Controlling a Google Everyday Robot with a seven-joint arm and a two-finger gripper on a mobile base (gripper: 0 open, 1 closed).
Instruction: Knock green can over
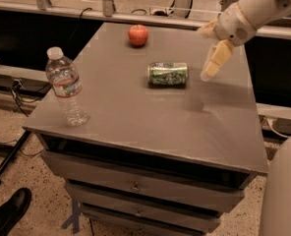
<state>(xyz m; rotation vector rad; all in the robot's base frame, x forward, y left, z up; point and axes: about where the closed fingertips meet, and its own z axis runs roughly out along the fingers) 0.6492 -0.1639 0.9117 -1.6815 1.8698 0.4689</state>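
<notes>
Camera view: the grey table (130,122) is a cabinet w/ drawers (135,187) below its top. The green can (168,74) lies on its side on the table top, approx. in the middle toward the far edge. Its long axis goes left to right and one silver end faces left. So the can is already knocked over and not upright.

The gripper (203,55) hangs above the table, just beside the can on the right. It does not touch the can; a strip of bare table top shows between them. Its two pale fingers (215,62) stand apart from each other: one points down toward the table, the other points left and is higher up. Nothing is between them, so the gripper is spread and holds no obj. The white arm (253,11) comes in from the upper right corner.

A red apple (138,35) sits near the far edge, well apart from the can. A clear water bottle (67,86) w/ a white cap stands upright near the front left corner. A dark shoe (8,214) is on the floor at bottom left.
</notes>
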